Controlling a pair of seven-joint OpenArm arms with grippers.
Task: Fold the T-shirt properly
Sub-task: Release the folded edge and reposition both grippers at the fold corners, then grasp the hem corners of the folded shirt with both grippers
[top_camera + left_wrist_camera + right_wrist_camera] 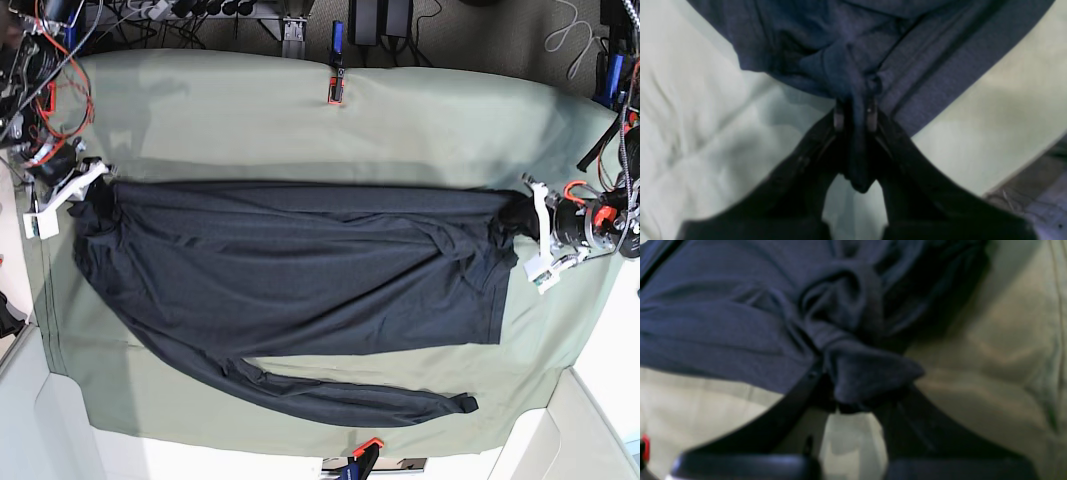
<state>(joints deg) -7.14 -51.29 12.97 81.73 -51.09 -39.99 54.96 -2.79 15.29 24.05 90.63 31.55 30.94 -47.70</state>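
Note:
The dark navy T-shirt (pixel 300 270) lies spread wide on the sage-green cloth (pixel 400 120), pulled taut along its top edge between both grippers. One long sleeve (pixel 380 400) trails along the near side. My left gripper (pixel 517 215) is at the shirt's right end, shut on a bunch of its fabric; in the left wrist view (pixel 855 115) fabric (pixel 840 50) hangs between the fingers. My right gripper (pixel 97 195) is at the shirt's left end; in the right wrist view (pixel 857 396) it is shut on a wad of fabric (pixel 723 323).
Red-and-black clamps hold the green cloth at the far edge (pixel 335 90) and the near edge (pixel 365 447). Cables and electronics (pixel 50 60) crowd the far left corner. The table's far edge shows in the left wrist view (pixel 1023 180).

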